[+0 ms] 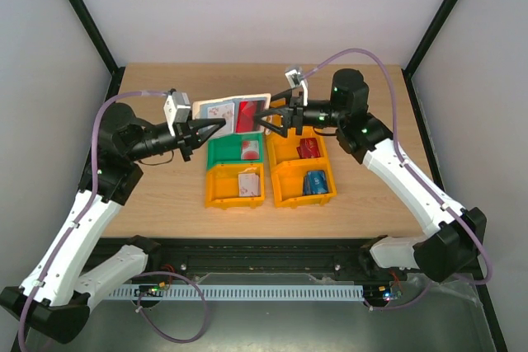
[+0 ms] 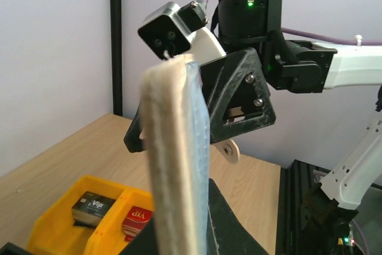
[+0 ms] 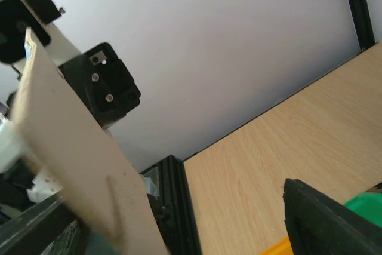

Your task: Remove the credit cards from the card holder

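The card holder [image 1: 232, 113] hangs in the air over the bins, open, showing a white-pink card [image 1: 216, 110] and a red card [image 1: 247, 115]. My left gripper [image 1: 218, 128] is shut on its lower left part. In the left wrist view the holder [image 2: 176, 159] stands edge-on between my fingers [image 2: 236, 225]. My right gripper [image 1: 266, 117] is open with its jaws on either side of the holder's right end. In the right wrist view the holder's tan face [image 3: 77, 159] lies by the left finger, and the other finger [image 3: 325, 219] stands well apart.
Below the holder stand a green bin [image 1: 216, 154] and an orange bin [image 1: 216, 189], each with a pale card. Two orange bins to the right [image 1: 280, 150] hold a red card [image 1: 309, 148] and a blue card [image 1: 315, 182]. Black frame posts ring the table.
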